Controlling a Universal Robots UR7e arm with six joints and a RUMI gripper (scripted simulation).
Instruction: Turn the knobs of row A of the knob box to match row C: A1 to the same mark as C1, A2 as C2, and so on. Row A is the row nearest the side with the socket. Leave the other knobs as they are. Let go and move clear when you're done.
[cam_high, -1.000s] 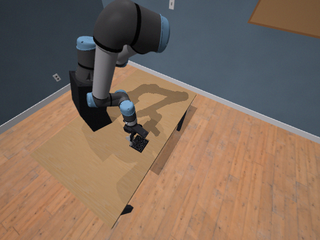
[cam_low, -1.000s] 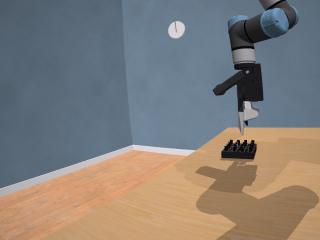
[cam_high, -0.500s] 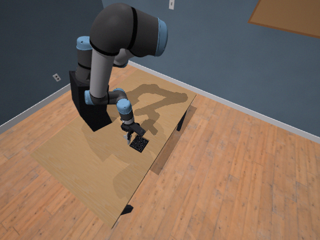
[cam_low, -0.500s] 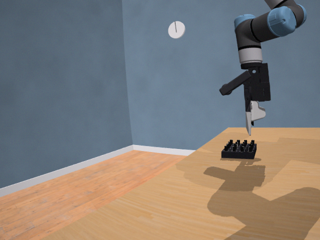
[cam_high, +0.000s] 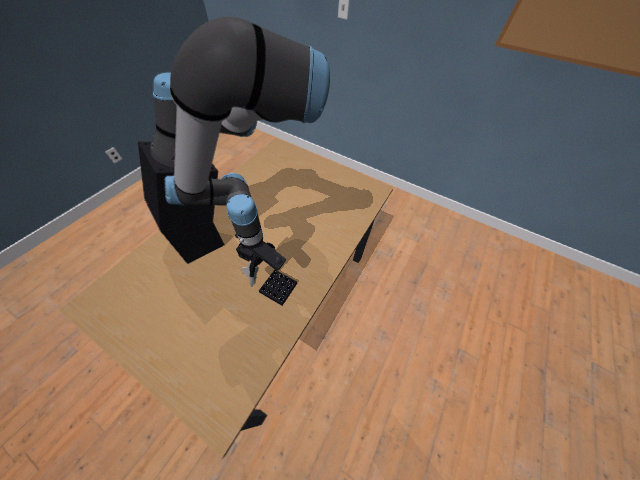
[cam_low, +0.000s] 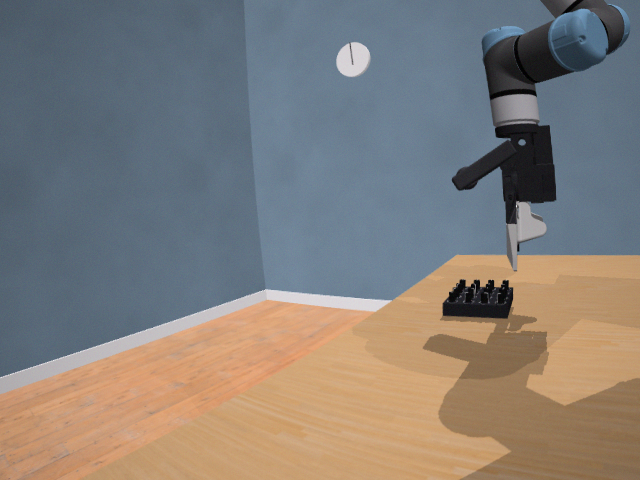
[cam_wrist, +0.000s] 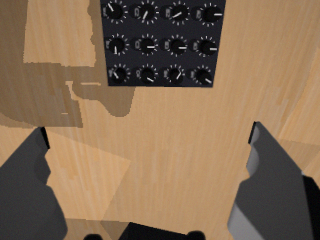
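The black knob box (cam_high: 278, 285) (cam_low: 476, 310) (cam_wrist: 161, 60) lies flat on the table. The wrist view shows three rows; the farthest row is cut off. In the nearest row, the pointers face, left to right, up-left, lower right, up-right and lower right. In the middle row, the first knob (cam_wrist: 117, 45) points down, the others right. In the upper row, the pointers face up-left, down-left, lower left and right. Socket and row letters cannot be made out. My gripper (cam_low: 514, 268) (cam_wrist: 149, 126) is open and empty, above the table beside the box's near edge.
The wooden table (cam_high: 155, 330) (cam_low: 310, 413) has its long edge close beyond the box. The black robot pedestal (cam_high: 180, 227) stands at the table's other side. Arm shadows fall over the table around the box.
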